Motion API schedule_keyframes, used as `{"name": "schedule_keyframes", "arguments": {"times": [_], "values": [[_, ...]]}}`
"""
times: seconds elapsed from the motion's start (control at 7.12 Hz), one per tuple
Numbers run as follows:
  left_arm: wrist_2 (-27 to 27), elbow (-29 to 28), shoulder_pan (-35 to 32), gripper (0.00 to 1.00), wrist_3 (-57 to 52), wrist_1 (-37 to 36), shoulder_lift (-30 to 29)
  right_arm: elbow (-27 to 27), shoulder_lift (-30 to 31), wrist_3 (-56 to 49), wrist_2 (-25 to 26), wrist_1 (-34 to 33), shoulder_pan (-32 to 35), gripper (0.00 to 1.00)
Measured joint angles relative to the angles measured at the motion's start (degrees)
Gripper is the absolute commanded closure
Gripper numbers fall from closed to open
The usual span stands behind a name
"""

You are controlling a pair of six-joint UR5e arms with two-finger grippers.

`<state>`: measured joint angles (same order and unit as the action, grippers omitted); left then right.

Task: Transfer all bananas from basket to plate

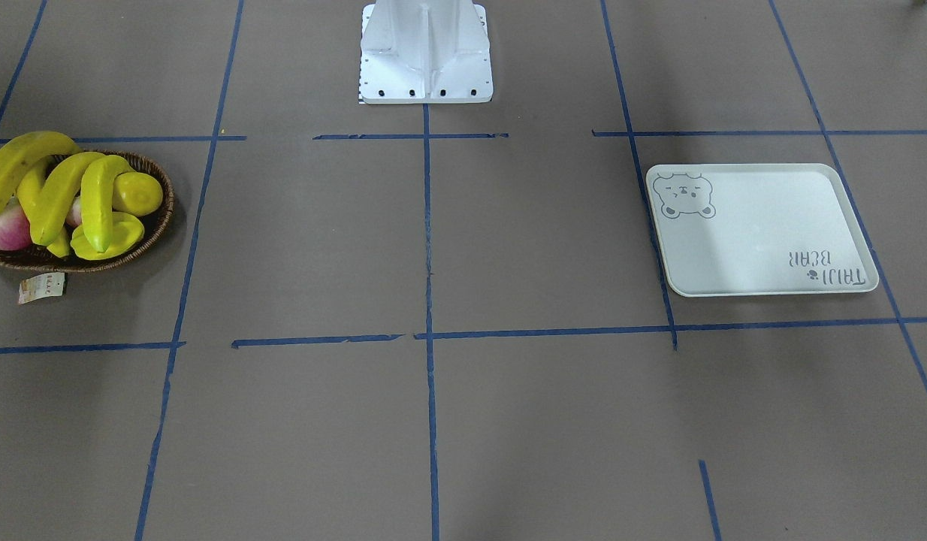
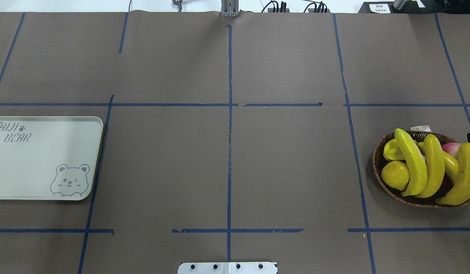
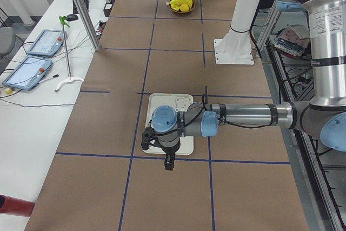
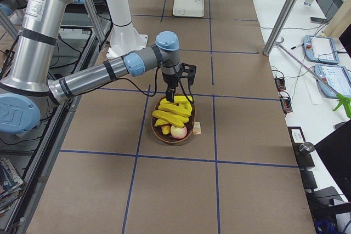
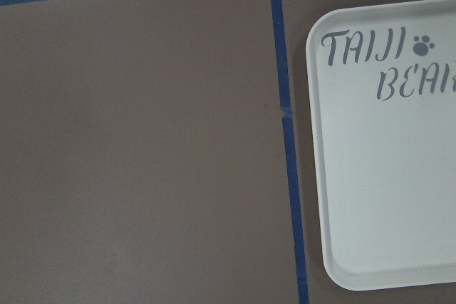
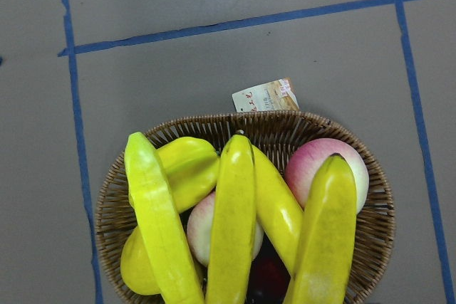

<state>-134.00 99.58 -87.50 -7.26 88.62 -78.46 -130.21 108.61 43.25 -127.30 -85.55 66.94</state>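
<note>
My right end effector [image 4: 169, 98] hangs over the basket [image 6: 107, 211]; it's wide open. Bananas [image 6: 231, 226] overlap, so grabbing 1 may drag others onto surface [image 2: 288, 160].

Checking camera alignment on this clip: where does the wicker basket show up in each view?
Exterior front-facing: basket at the left edge, mid-height.
Overhead exterior: basket at the right edge, below mid-height.
Exterior left: basket far off, top centre.
Exterior right: basket at centre.
Left wrist-mounted: not in it.
Right wrist-mounted: basket fills the lower half.
Shared landmark: paper tag beside the basket's rim.
</note>
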Motion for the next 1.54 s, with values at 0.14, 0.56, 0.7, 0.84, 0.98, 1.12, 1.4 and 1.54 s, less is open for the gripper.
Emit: {"name": "schedule_keyframes", "arguments": {"times": [0.14, 0.56, 0.7, 0.84, 0.98, 1.12, 1.4, 1.54], "values": [[-0.02, 0.00, 0.08, 0.00, 0.00, -0.04, 0.03, -0.44, 3.27, 3.34, 1.95, 4.46, -1.74, 0.02], [-0.03, 0.00, 0.13, 0.00, 0.04, -0.23, 0.06, 0.20, 10.74, 14.61, 11.16, 17.40, -11.66, 0.02], [-0.03, 0.00, 0.14, 0.00, 0.05, -0.27, 0.06, 2.01, 11.96, 17.22, 14.08, 21.61, -14.89, 0.02], [-0.01, 0.00, 0.14, 0.00, 0.03, -0.25, 0.06, 5.16, 12.58, 19.23, 16.07, 26.83, -17.46, 0.02], [0.01, 0.00, 0.14, 0.00, -0.01, -0.18, 0.06, 7.98, 13.07, 20.08, 16.89, 31.00, -18.84, 0.02], [-0.01, 0.00, 0.14, 0.00, -0.03, -0.12, 0.06, 9.56, 13.62, 20.40, 17.22, 33.04, -19.91, 0.02], [-0.03, 0.00, 0.55, 0.00, -0.04, 0.01, 0.06, 10.96, 14.37, 20.70, 17.71, 34.10, -22.33, 0.05], [-0.03, 0.00, 0.73, 0.00, -0.04, 0.04, 0.06, 11.28, 14.48, 21.26, 17.86, 34.18, -23.63, 0.22]]}}
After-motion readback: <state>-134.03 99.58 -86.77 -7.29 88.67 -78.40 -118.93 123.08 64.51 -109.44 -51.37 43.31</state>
